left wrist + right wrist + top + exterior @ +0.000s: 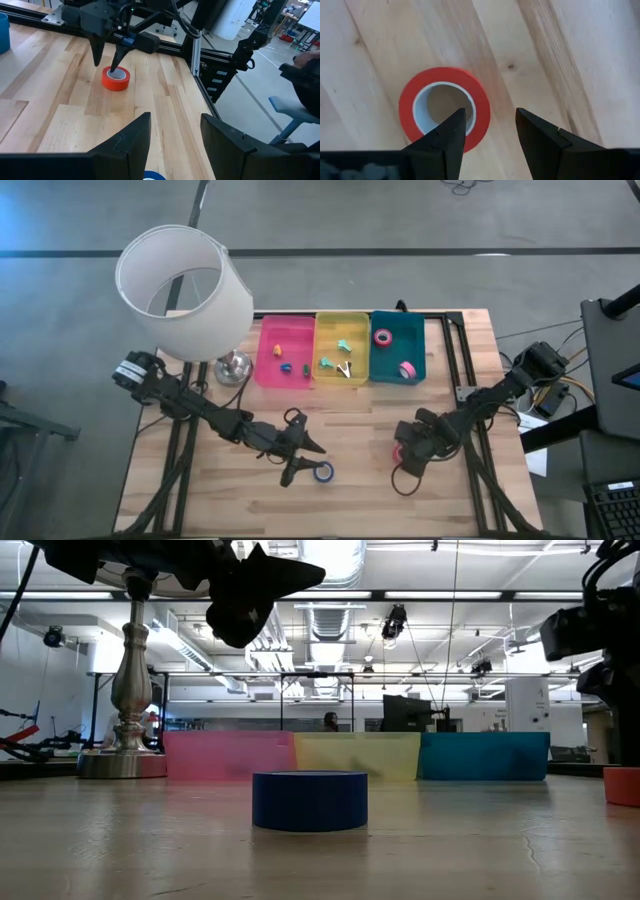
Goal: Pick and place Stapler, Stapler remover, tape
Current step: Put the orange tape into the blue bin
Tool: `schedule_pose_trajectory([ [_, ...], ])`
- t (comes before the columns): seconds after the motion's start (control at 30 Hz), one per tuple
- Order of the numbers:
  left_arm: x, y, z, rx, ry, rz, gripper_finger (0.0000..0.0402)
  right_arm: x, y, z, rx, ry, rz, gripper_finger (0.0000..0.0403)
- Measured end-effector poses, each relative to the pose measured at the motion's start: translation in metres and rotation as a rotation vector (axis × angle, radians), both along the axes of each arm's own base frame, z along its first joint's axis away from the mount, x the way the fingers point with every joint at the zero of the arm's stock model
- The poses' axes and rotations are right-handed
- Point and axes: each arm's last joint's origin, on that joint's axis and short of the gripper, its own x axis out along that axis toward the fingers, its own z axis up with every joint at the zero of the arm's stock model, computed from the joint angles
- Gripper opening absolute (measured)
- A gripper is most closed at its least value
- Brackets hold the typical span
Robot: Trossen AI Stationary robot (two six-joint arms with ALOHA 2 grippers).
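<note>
A red tape roll (444, 107) lies flat on the wooden table at the right. My right gripper (490, 122) points down over it, open. One finger (116, 62) is over the pale core and the other (96, 52) is outside the wall; I see no touch. A dark blue tape roll (309, 801) lies flat near the table's middle front. My left gripper (175, 135) hovers open well above and beside it. Two pink tape rolls (383, 337) lie in the teal bin (425, 350). The stapler remover lies in the yellow bin; I cannot tell the stapler among the small pieces in the bins.
A pink bin (262, 350) and a yellow bin (362, 330) stand beside the teal one at the far edge, holding small coloured pieces. A lamp with a white shade (185, 285) and metal foot (125, 765) stands at the far left. Black frame rails (200, 55) border the table's right side.
</note>
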Motion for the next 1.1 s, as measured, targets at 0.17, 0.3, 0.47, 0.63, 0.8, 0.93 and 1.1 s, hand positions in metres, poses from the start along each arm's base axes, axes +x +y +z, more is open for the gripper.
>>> schedule_pose_trajectory([
  [0.17,0.0,0.0,0.0,0.0,0.0,0.0,0.0177,-0.001,-0.001,-0.006,0.003,-0.02,0.009,0.0166],
  [0.3,0.0,0.0,0.0,0.0,0.0,0.0,0.0177,0.0,-0.001,-0.014,0.028,-0.072,0.044,0.0166],
  [0.47,0.0,0.0,0.0,-0.001,0.0,0.0,0.0177,-0.004,-0.003,-0.02,0.008,-0.065,0.111,0.0149],
  [0.63,0.0,0.0,0.0,-0.001,0.001,0.001,0.0177,-0.004,-0.003,-0.02,-0.009,-0.062,0.175,0.0109],
  [0.8,0.0,0.0,0.0,0.0,0.0,0.0,0.0177,-0.003,-0.003,-0.019,-0.018,-0.062,0.214,0.0058],
  [0.93,0.0,0.0,0.0,0.0,0.0,0.0,0.0177,0.002,-0.001,-0.014,-0.031,-0.077,0.291,0.0037],
  [1.1,0.0,0.0,0.0,-0.001,0.001,0.003,0.0177,0.015,-0.005,0.0,-0.119,-0.144,0.367,0.0048],
])
